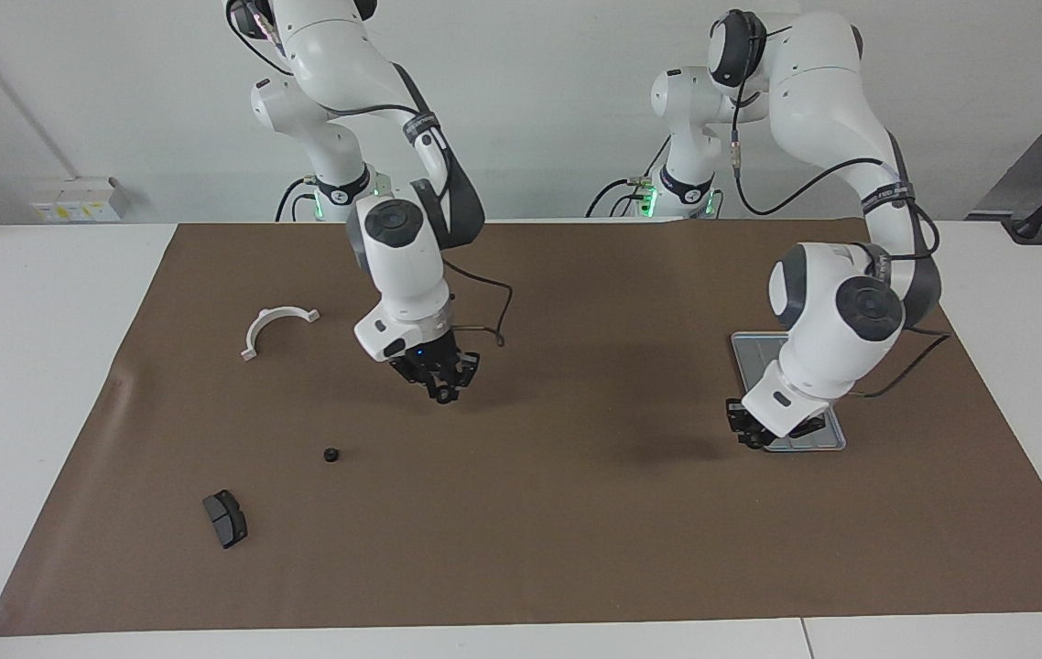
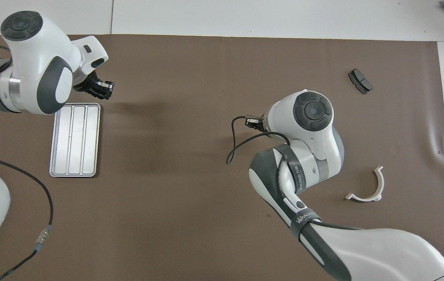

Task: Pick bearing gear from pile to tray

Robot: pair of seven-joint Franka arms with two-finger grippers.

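A small black bearing gear [image 1: 331,454] lies on the brown mat toward the right arm's end; the right arm hides it in the overhead view. The pile around it is a white half-ring bracket [image 1: 276,328] [image 2: 366,187] and a dark brake pad [image 1: 224,518] [image 2: 360,81]. The silvery tray [image 1: 748,348] [image 2: 74,139] lies toward the left arm's end, with nothing showing in it. My left gripper [image 1: 750,437] [image 2: 103,89] hangs over the mat at the tray's corner farthest from the robots. My right gripper [image 1: 443,392] is shut over the mat's middle, nothing visible in it.
The brown mat [image 1: 576,513] covers most of the white table [image 1: 27,366]. A cable loops off the right wrist [image 2: 237,144]. The right arm's elbow and wrist stretch over the mat between the bracket and the middle.
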